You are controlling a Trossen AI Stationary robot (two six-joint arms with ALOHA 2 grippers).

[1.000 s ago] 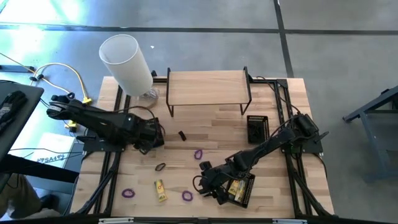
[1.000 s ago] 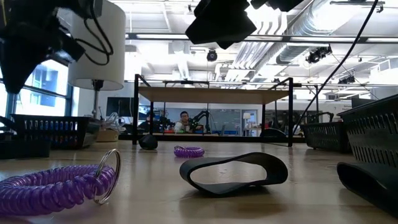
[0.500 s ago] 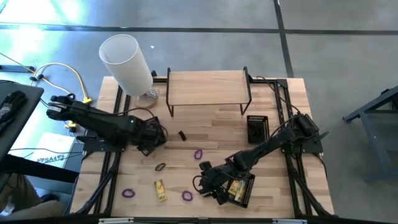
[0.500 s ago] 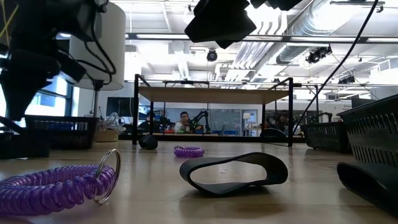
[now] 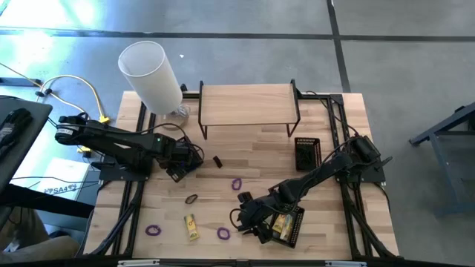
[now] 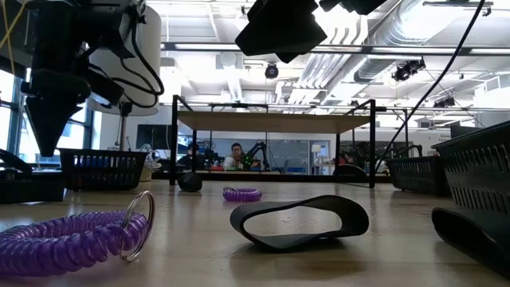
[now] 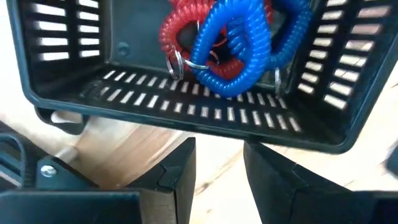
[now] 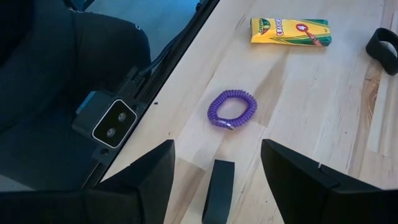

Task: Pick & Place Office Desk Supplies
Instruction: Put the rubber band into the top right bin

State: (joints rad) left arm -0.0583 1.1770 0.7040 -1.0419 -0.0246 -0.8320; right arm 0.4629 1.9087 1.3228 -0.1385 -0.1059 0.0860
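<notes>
Your left end effector [image 5: 180,165] sits over the left-middle of the table [image 5: 252,148], and its wrist view looks straight into a black mesh tray [image 7: 186,102]. Its two fingers [image 7: 180,171] are parted with bare wood showing in the gap, and they hold nothing. Inside that tray you have a red coil loop [image 7: 177,28] tangled with a blue coil loop [image 7: 233,46], each with a small metal ring.

Your right end effector [image 5: 247,217] is low near the front edge of the table, just beside a second mesh tray [image 5: 295,228] that has yellow pieces in it. Its fingers [image 8: 305,180] are spread wide and empty. Between them in the wrist view lies a black band loop, with a purple coil loop [image 8: 232,109] just beyond it and a yellow crayon box [image 8: 290,30] farther on.

Elsewhere on the table, you can see another purple loop [image 5: 153,231] near the front-left corner, one [image 5: 237,183] near the middle, a dark band loop [image 5: 191,199] left of centre, and a small black block [image 5: 218,161] near the left end effector. A third tray [image 5: 306,152] sits toward the right, behind it a low wooden shelf [image 5: 249,104], and a tall white cylinder [image 5: 151,74] stands at the back left corner.

From table height, a purple coil [image 6: 76,235] and a dark band [image 6: 299,219] lie closest.
</notes>
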